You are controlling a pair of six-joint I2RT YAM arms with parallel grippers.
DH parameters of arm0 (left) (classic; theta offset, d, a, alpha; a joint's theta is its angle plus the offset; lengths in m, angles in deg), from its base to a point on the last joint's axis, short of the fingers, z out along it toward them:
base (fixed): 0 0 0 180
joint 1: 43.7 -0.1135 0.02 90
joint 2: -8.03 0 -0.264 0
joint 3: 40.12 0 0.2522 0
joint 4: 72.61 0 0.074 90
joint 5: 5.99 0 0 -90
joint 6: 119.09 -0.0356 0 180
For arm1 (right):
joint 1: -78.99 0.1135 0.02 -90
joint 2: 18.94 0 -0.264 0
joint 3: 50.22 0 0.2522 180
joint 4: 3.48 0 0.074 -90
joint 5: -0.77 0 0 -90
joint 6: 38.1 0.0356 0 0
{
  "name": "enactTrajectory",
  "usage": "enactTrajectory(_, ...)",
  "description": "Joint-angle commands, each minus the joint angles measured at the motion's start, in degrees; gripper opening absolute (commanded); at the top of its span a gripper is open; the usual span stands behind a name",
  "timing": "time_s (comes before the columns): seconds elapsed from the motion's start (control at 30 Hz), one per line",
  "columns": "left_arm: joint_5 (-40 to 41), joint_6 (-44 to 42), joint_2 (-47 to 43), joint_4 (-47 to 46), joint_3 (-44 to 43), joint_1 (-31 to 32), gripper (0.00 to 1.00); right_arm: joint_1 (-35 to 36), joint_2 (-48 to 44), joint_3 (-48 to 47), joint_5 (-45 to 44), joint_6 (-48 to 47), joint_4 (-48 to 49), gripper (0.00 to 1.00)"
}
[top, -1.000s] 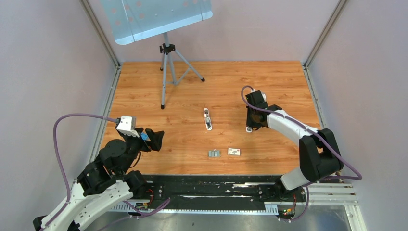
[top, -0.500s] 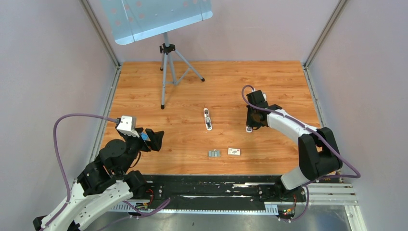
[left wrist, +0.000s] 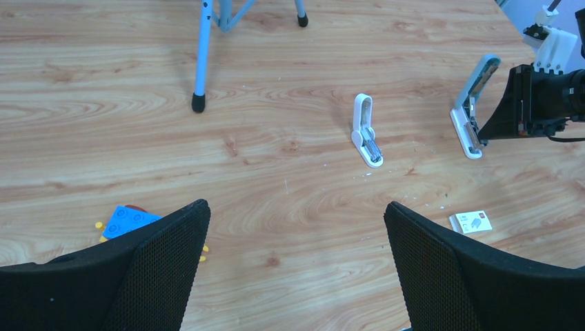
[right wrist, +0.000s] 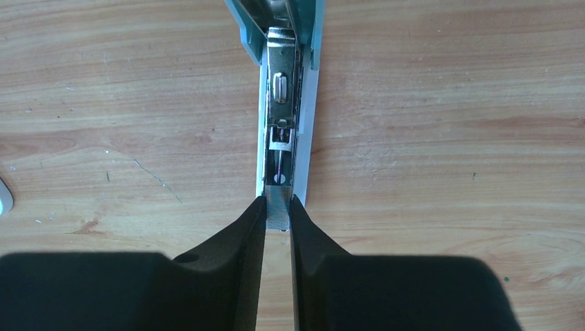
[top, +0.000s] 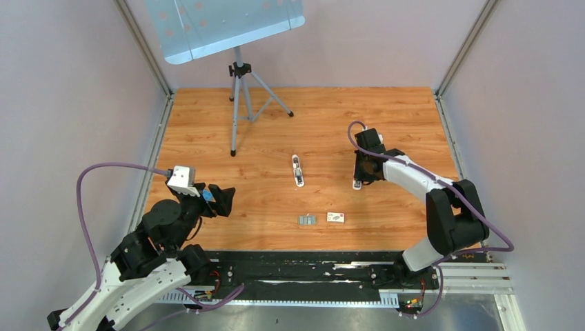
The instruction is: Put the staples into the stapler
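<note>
The stapler (top: 357,182) lies open on the wood floor, its teal lid (left wrist: 481,74) raised and its metal magazine (right wrist: 280,117) bare. My right gripper (right wrist: 277,204) is shut on a short strip of staples at the near end of that magazine; it also shows in the top view (top: 359,178). The other staples (top: 307,220), a small grey ridged block, lie alone near the front edge, hidden in the wrist views. My left gripper (left wrist: 296,207) is open and empty, raised at the left (top: 222,200), far from both.
A small white box (top: 336,217) lies right of the other staples, also in the left wrist view (left wrist: 470,221). A small white hinged tool (top: 297,170) lies mid-floor. A tripod (top: 239,96) stands at the back. A blue toy piece (left wrist: 127,221) sits by my left gripper.
The right arm has shifted very slightly while staying at the stapler. The left arm, other staples and box have not moved.
</note>
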Motion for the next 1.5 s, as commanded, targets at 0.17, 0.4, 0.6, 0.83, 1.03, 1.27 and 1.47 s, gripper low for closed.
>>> enactTrajectory(0.17, 0.03, -0.37, -0.67, -0.44, 0.46, -0.35, 1.0, -1.04, 1.2, -1.7, 0.95, -0.76, -0.56, 0.19)
enactTrajectory(0.4, 0.02, -0.36, -0.63, -0.49, 0.46, -0.35, 1.0, -1.04, -0.33, -2.68, 0.81, -0.63, -2.08, 0.19)
enactTrajectory(0.6, -0.12, -0.37, -0.73, -0.38, 0.46, -0.35, 1.0, -1.04, -1.41, -3.25, 0.63, -0.21, -2.88, 0.2)
enactTrajectory(0.83, -0.08, -0.38, -1.06, -0.36, 0.45, -0.35, 1.0, -1.05, -0.49, -2.85, 0.17, 0.45, -3.0, 0.2)
enactTrajectory(1.03, -0.06, -0.36, -1.12, -0.28, 0.38, -0.35, 1.0, -1.07, -0.05, -2.69, 0.04, 0.72, -2.88, 0.2)
enactTrajectory(1.27, 0.02, -0.28, -1.18, -0.33, 0.43, -0.36, 1.0, -1.04, 0.73, -2.36, -0.11, 0.7, -2.58, 0.19)
enactTrajectory(1.47, 0.01, -0.3, -1.12, -0.32, 0.46, -0.35, 1.0, -1.07, 1.44, -2.05, -0.19, 0.66, -2.32, 0.19)
